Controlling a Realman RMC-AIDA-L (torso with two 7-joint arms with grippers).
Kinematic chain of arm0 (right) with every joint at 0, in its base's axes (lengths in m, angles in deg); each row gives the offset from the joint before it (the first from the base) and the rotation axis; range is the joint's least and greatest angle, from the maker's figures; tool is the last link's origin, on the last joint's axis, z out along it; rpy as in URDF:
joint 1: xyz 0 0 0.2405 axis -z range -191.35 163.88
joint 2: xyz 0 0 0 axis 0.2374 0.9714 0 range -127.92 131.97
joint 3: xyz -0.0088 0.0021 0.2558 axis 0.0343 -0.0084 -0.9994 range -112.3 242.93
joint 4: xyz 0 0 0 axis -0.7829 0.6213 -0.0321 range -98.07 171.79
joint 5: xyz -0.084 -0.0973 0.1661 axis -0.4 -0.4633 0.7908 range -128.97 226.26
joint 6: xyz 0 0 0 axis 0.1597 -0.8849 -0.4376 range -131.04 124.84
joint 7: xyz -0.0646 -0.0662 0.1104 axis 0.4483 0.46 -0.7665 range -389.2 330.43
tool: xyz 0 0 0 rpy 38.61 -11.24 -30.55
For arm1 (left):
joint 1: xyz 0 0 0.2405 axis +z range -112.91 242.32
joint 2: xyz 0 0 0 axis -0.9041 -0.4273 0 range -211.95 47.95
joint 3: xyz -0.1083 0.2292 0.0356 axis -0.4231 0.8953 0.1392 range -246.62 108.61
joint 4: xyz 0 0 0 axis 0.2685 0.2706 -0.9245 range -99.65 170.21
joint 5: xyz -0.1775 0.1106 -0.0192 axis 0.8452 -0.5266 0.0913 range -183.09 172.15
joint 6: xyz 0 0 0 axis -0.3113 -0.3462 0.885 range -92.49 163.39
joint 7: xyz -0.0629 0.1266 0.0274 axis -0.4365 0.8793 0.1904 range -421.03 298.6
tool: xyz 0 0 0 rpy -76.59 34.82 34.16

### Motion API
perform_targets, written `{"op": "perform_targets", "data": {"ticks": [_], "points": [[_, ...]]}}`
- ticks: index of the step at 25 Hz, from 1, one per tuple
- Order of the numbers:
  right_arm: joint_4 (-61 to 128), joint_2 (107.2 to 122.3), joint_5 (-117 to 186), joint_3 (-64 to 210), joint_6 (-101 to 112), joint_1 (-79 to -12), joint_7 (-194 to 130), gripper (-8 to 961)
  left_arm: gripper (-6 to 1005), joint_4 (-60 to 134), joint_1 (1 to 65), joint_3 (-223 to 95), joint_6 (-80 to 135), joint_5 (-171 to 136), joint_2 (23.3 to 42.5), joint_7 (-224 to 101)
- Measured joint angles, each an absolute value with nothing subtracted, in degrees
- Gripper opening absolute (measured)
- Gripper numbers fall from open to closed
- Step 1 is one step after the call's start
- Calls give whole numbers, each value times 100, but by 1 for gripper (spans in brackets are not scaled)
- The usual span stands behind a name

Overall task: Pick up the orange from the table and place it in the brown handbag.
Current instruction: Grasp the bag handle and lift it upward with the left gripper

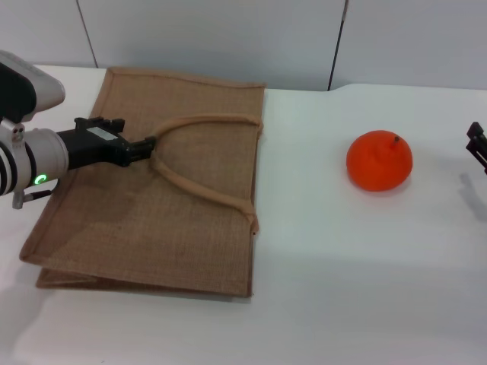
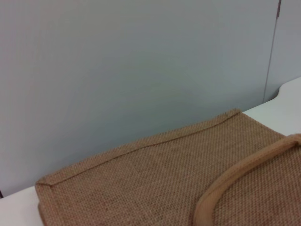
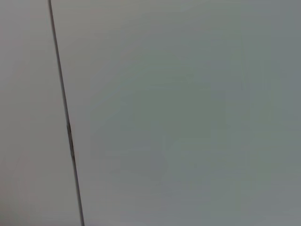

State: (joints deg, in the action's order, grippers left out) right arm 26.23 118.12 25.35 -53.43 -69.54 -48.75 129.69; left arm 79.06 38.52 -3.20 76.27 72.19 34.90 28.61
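Bag (image 1: 144, 205): nearest item, lying flat on the table (image 1: 350, 289), mouth closed, contents not visible. Left gripper (image 1: 148, 146): at the handle (image 1: 199, 192) bend, 9 o'clock; grip cannot be told. Orange (image 1: 380, 160): 3 o'clock of bag, well apart, untouched. Right gripper (image 1: 476, 144): far 3 o'clock edge, empty, opening unclear. Progress: nothing placed yet; pick and drop remain.

Left arm: white cylindrical wrist housing with a dark upper panel, grooved rings, a small green indicator light and a thin metal tab beneath. Left claw (image 1: 144, 146): matte black, blocky body bearing a pale label, narrowing to dark fingertips. Right claw (image 1: 477, 144): only black angular edges show at the frame's border.
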Motion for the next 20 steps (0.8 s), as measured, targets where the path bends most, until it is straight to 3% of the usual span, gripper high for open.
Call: {"op": "perform_targets", "data": {"ticks": [20], "points": [[2603, 11826, 2531, -5050, -7326, -4870, 12880, 867, 708, 7550, 3555, -347, 7573, 7231, 3489, 2955]]}}
